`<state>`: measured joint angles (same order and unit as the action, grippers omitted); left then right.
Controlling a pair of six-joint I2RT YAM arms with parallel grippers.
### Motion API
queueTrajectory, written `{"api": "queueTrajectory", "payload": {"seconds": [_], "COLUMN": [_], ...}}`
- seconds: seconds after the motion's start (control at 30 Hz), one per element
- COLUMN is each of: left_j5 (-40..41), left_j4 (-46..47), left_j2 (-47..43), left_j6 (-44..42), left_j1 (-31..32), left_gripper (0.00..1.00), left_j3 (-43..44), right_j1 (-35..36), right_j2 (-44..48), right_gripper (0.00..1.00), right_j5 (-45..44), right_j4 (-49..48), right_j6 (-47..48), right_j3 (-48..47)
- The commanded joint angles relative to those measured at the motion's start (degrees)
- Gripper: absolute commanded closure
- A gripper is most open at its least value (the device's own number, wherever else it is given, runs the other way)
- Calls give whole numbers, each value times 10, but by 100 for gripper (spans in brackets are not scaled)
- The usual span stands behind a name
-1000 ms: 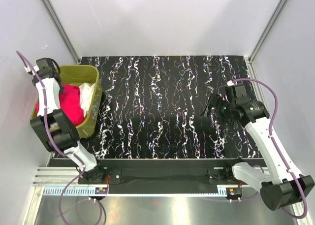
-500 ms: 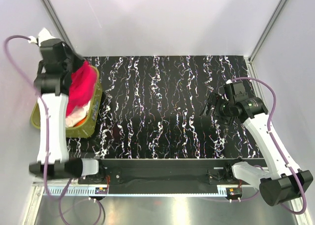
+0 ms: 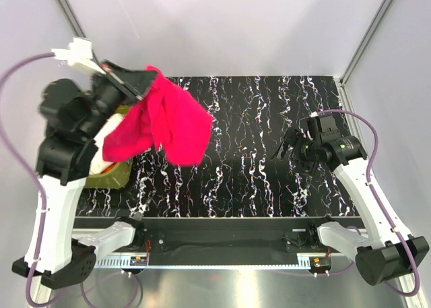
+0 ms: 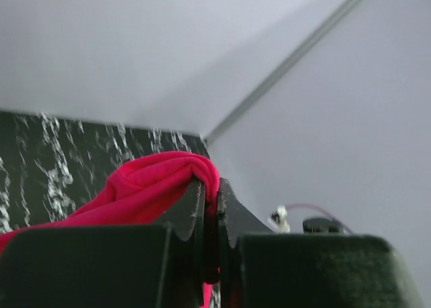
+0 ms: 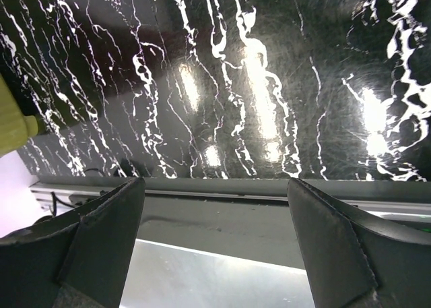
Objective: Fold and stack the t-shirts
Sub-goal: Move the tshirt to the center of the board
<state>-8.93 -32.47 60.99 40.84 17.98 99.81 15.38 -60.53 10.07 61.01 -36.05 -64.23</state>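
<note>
Crimson cloth is in my grasp: my left gripper (image 3: 135, 85) is clamping shut on a bunched fold of the red t-shirt (image 3: 172, 122). The shirt is hanging in the air over the left end of the table (image 3: 269, 119), just beside the olive-green tub (image 3: 113, 174). In the left wrist view, the fold is looping over the tips of my closed jaws. My right gripper (image 3: 288, 149) is standing wide open and holding nothing, and it is hovering over the right half of the table.

Procedure, as I am judging the step (bringing the shirt out to be laid flat):
1. I am aiming for the middle of the table, well apart from the tub wall.
2. I am planning to lower the shirt until its free edge is touching first, then draw it sideways so it is spreading rather than heaping.
3. My pinch is on a bunch, not a seam, so I am expecting creases. The open right gripper is well placed to take a second edge.

The shirt is limp, matte and soft, and it is draping in broad rounded folds. The table is glossy black with white veining and is reflecting the lamps, so it is probably slick. The tub looks like rigid plastic. Some pale cloth (image 3: 106, 134) is showing in it, though I cannot tell its shape.
</note>
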Motion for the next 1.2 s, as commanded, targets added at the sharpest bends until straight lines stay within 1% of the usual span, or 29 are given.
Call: {"api": "queueTrajectory", "payload": {"seconds": [0.0,0.03,0.1,0.13,0.17,0.2,0.23,0.3,0.4,0.5,0.53,0.57,0.6,0.63,0.67,0.7,0.73,0.77,0.8,0.83,0.87,0.9,0.93,0.97,1.0,1.03,1.07,1.13,1.17], "left_j5": [-68,-39,-25,-26,-28,-32,-37,-41,-58,-63,-60,-54,-25,-15,-5,14,30,78,104,127,146,176,193,205,201,194,182,119,95], "left_j4": [37,33,17,14,8,5,-2,-13,-5,-11,-20,-29,-42,-57,-62,-66,-92,-112,-136,-185,-207,-224,-263,-275,-276,-267,-256,-210,-195], "left_j2": [3,5,37,71,92,113,149,173,183,158,147,135,107,90,71,34,17,1,-24,-34,-43,-57,-61,-62,-68,-69,-71,-65,-58], "left_j6": [22,16,-5,-13,-30,-37,-49,-55,-55,-59,-60,-61,-63,-66,-71,-74,-74,-71,-58,-50,-45,-43,-30,-25,-29,-40,-48,-72,-76], "left_j1": [35,82,122,154,169,181,198,205,206,206,206,206,205,205,205,205,205,205,205,204,203,199,197,195,191,191,191,191,191], "left_gripper": [100,100,100,100,100,100,100,100,100,100,100,100,96,96,96,96,94,81,66,63,59,53,34,29,28,22,19,19,19], "left_j3": [-66,-66,-20,8,77,114,183,223,230,184,132,103,73,5,-33,-71,-139,-168,-222,-246,-268,-289,-318,-328,-336,-348,-355,-378,-385], "right_j1": [4,4,4,4,4,4,4,4,4,4,4,4,4,4,4,4,4,4,4,4,4,4,4,4,4,4,4,4,4], "right_j2": [-3,-9,-14,-19,-20,-25,-26,-29,-28,-17,-14,-12,-6,-5,-3,-2,-3,-5,-7,-10,-15,-19,-23,-32,-37,-44,-52,-77,-94], "right_gripper": [6,6,6,6,6,6,6,6,6,6,6,6,6,6,6,5,5,5,5,5,6,6,6,6,6,6,6,6,8], "right_j5": [28,30,34,35,35,38,42,43,46,42,39,35,34,32,31,31,32,34,36,38,42,43,44,44,40,32,16,-6,-34], "right_j4": [-27,-30,-35,-37,-41,-43,-47,-51,-49,-48,-47,-45,-45,-43,-43,-43,-44,-45,-48,-53,-56,-60,-70,-73,-77,-80,-82,-85,-85], "right_j6": [-21,-23,-31,-35,-41,-44,-46,-52,-56,-63,-67,-68,-68,-69,-70,-69,-70,-70,-72,-73,-75,-77,-81,-82,-82,-82,-82,-82,-84], "right_j3": [6,6,6,6,4,4,2,0,-2,8,9,11,16,18,22,29,32,36,45,48,52,59,61,64,65,64,60,50,46]}}
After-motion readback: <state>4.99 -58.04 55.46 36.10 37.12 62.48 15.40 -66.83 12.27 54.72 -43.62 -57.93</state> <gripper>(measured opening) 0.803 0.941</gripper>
